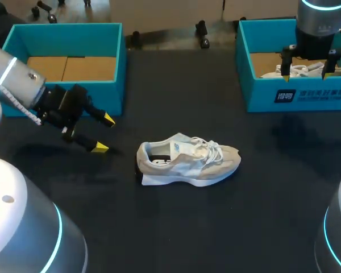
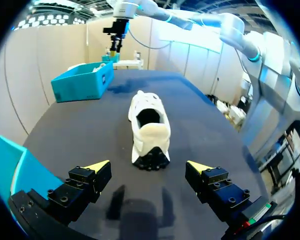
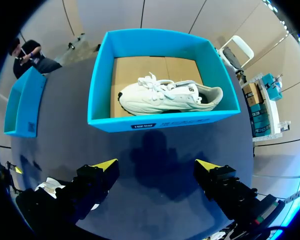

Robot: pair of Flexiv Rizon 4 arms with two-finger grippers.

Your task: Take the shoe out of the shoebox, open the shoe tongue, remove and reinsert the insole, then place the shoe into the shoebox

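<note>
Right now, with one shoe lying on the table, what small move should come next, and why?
Probably ease the left gripper forward to the heel of the shoe on the table: its fingers are open and the heel faces them. The right gripper hangs open above the table in front of the second shoe in its shoebox.

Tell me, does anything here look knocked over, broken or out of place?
Nothing looks broken or spilled. One shoe stands upright on the table, not in a box. A second shoe lies on its side in the right shoebox, which may just be how it was packed.
</note>
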